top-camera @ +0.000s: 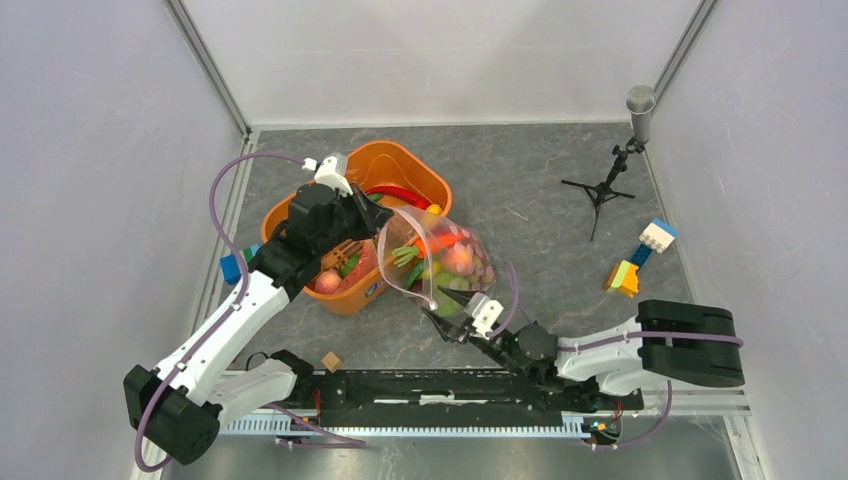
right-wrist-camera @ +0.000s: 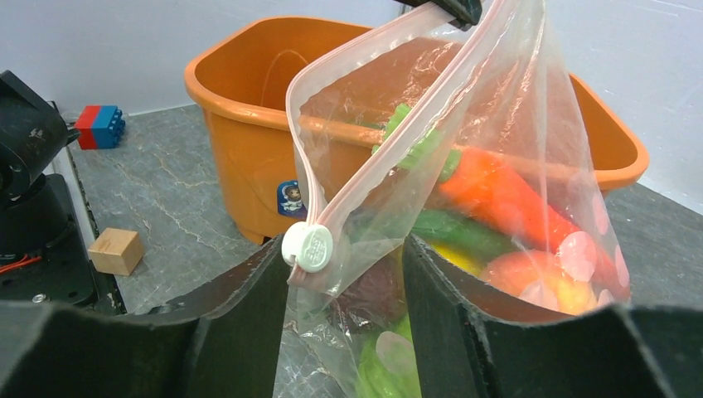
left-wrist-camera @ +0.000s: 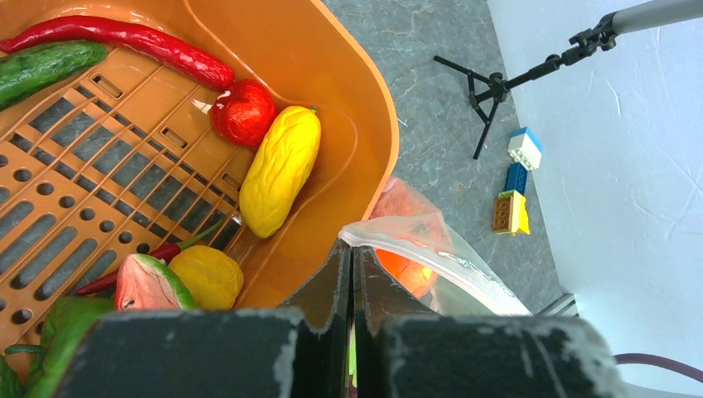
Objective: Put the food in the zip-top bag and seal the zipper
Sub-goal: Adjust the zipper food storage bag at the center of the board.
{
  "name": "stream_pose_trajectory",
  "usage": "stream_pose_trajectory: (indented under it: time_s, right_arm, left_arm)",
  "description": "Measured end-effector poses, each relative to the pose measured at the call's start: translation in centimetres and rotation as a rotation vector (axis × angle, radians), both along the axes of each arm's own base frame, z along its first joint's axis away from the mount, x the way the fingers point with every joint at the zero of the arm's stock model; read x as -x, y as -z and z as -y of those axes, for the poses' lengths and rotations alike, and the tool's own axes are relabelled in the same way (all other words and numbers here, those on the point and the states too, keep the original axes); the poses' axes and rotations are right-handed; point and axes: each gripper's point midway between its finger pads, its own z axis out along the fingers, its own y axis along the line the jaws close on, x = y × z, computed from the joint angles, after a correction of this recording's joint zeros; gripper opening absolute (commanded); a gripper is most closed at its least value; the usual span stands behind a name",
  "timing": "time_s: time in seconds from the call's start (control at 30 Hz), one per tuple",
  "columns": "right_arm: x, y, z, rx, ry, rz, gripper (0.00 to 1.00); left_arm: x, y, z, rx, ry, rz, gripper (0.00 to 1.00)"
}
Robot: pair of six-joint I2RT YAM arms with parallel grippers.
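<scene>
The zip-top bag (top-camera: 440, 262) hangs between my grippers beside the orange tub, holding food: an orange carrot-like piece (right-wrist-camera: 506, 199), green, yellow and red pieces. My left gripper (top-camera: 373, 215) is shut on the bag's upper mouth corner (left-wrist-camera: 390, 235). My right gripper (top-camera: 445, 312) is open, its fingers on either side of the bag's lower corner without pinching it. The pink zipper (right-wrist-camera: 390, 157) runs up from a white slider (right-wrist-camera: 307, 246) beside my right gripper's left finger; the mouth gapes open. More food lies in the tub: a red chilli (left-wrist-camera: 124, 37), a yellow piece (left-wrist-camera: 280, 170), a red piece (left-wrist-camera: 243, 112).
The orange tub (top-camera: 425, 172) stands behind and left of the bag. A microphone stand (top-camera: 600, 190) and coloured blocks (top-camera: 640, 255) are at the right. A blue block (top-camera: 232, 268) lies left of the tub and a wooden cube (top-camera: 331, 361) near the front rail.
</scene>
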Motion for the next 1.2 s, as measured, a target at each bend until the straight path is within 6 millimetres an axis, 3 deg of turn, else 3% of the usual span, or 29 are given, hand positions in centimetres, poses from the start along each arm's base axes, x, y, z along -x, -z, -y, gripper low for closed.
stream_pose_trajectory:
  time_s: [0.23,0.47,0.67,0.83,1.0,1.2]
  right_arm:
    - [-0.4,1.0,-0.6,0.031,0.020,0.008,0.51]
    - [-1.1,1.8,-0.5,0.051,0.062,0.021,0.39]
    - [-1.4,1.8,-0.4,0.055,0.082,0.030,0.23]
    - [-1.4,1.8,-0.4,0.054,0.084,0.031,0.00]
    - [-1.5,1.4,0.0,0.040,0.098,0.025,0.00]
    - [-1.4,-1.7,1.5,-0.026,0.104,0.017,0.00]
  left_arm:
    - [0.0,0.0,0.0,0.000,0.000,0.000,0.02]
    - [0.0,-0.2,0.0,0.002,0.000,0.004,0.02]
    - [0.1,-0.4,0.0,0.005,0.000,0.008,0.02]
    - [0.2,-0.5,-0.1,0.006,0.000,0.010,0.02]
    - [0.3,-0.7,-0.2,0.008,-0.001,0.015,0.02]
    - [0.4,-1.0,-0.3,0.011,-0.001,0.023,0.02]
